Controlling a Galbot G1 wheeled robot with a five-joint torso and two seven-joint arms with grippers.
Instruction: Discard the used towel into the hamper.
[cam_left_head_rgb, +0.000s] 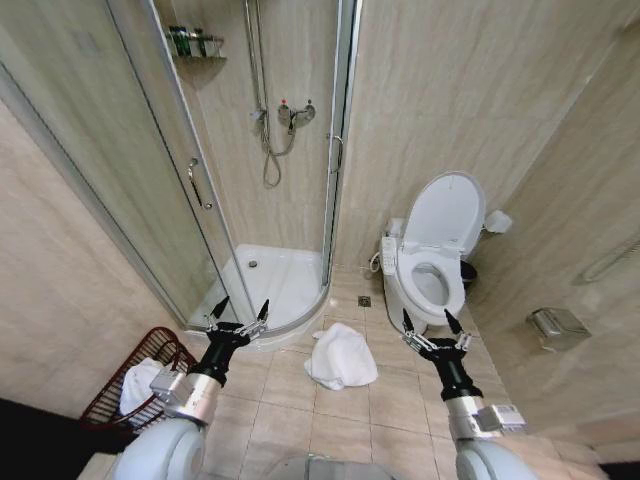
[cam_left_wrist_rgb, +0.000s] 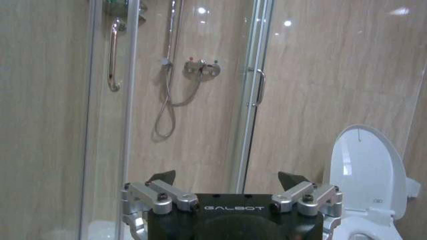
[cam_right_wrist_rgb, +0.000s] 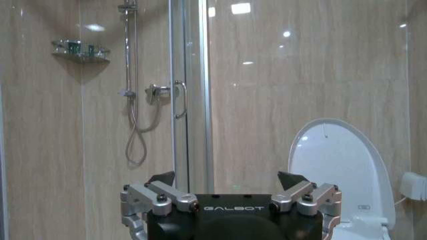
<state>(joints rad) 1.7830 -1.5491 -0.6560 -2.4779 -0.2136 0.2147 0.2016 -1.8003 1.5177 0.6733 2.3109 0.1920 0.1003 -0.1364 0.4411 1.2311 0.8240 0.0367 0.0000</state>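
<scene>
Head view: towel crumpled on floor between both arms; hamper at far left, already holding white cloth. Left tool and right tool released, raised. Risk: loose folds slipping from a shallow pinch.

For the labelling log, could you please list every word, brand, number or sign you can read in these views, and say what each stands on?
"GALBOT" on the black body of the left pincer, in its wrist view.
"GALBOT" on the black body of the right pincer, in its wrist view.
White tag on the right wrist: print too small to read.
Bottles on the shower shelf: labels too small to read.
Toilet control panel: markings too small to read.
</scene>
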